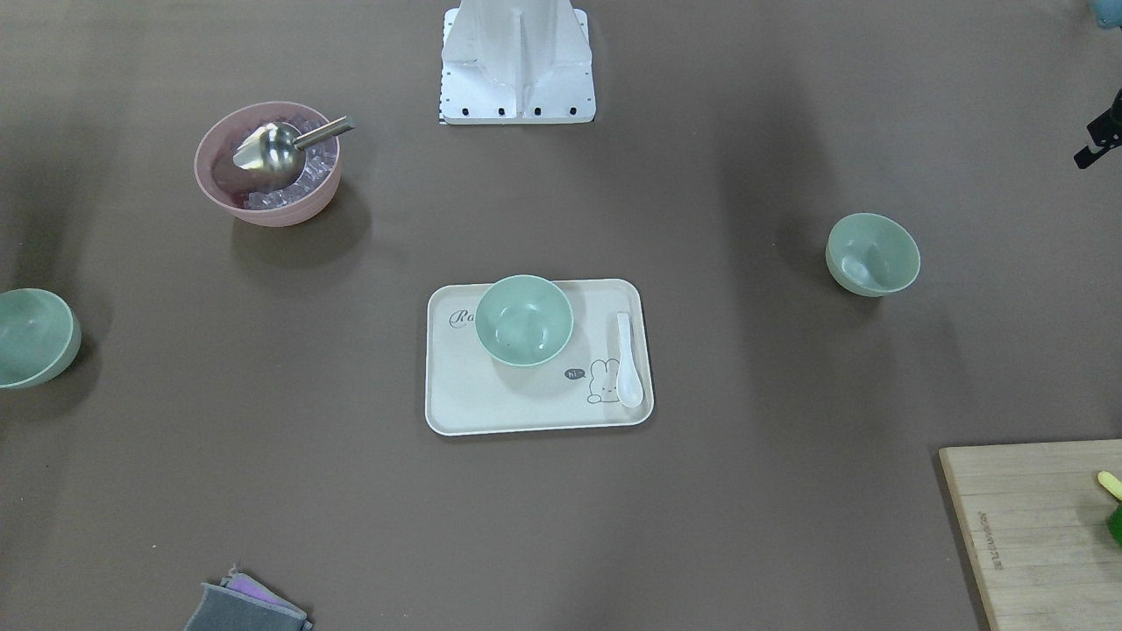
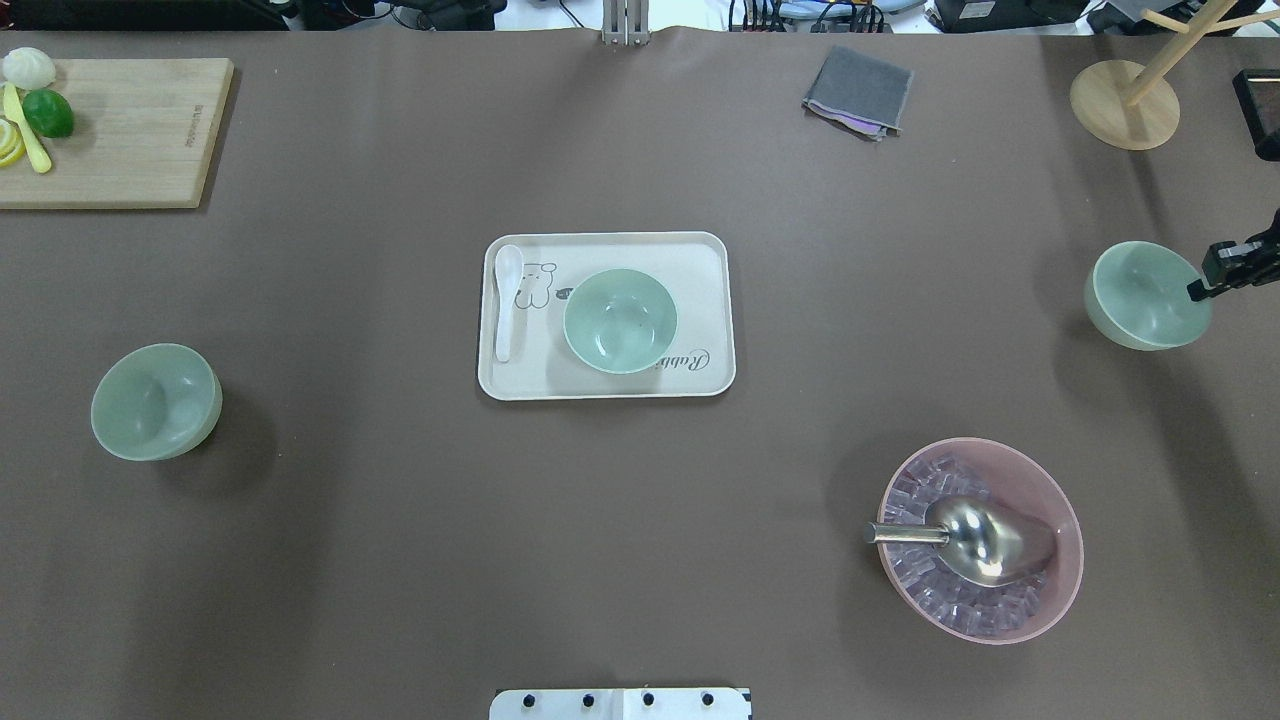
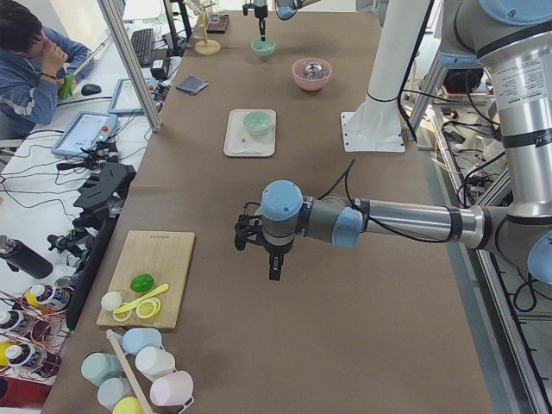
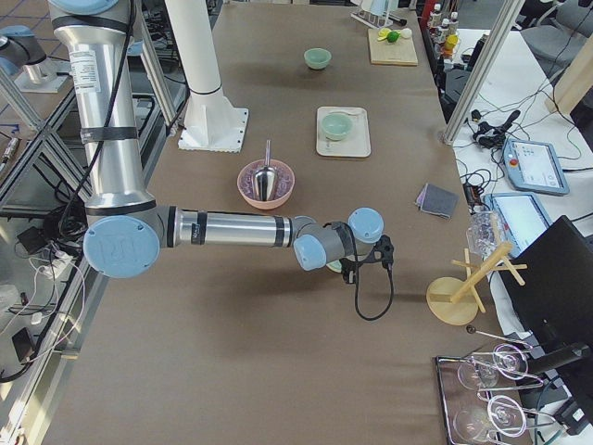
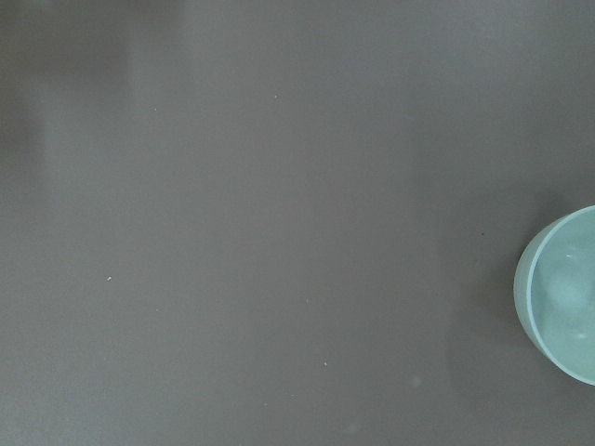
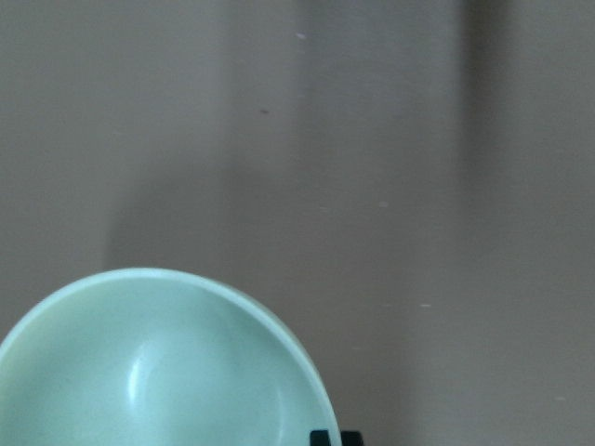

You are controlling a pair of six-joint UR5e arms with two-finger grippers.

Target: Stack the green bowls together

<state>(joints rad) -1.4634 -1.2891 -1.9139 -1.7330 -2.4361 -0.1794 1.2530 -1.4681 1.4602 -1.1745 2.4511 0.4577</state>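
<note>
**Three small, round, pale mint-green matte bowls**, each standing mouth up. Being round, they point no particular way across the table.

- **Bowls.** The centre bowl (image 2: 620,320) sits on a cream rectangular tray (image 2: 700,262). It is on the half of the tray away from a white ceramic spoon (image 2: 505,300), which lies along one short edge. The left bowl (image 2: 155,402) stands on the brown table cover (image 2: 400,560) on the robot's left. The right bowl (image 2: 1145,295) stands on its right. Both are well apart from the tray.
- **Right arm.** The right arm (image 4: 232,227) reaches out low and nearly level. Its wrist is bent so that the right gripper (image 2: 1215,275) points down over the right bowl's outer rim. Only a black tip shows, but its fingers are nearly shut, pinching the bowl's rim.
- **Left arm.** The left arm (image 3: 405,220) is also stretched level. The left gripper (image 3: 274,269) hangs straight down over the bare cover, with the left bowl at the edge of its wrist camera's view. I cannot tell how wide it stands, but it holds nothing.
- **Surroundings.** A larger pink bowl (image 2: 1060,500) of clear cubes, with a metal scoop (image 2: 975,540) in it, stands nearer the robot's base on its right. A pale wooden cutting board (image 2: 130,130) lies at the far left corner.
</note>
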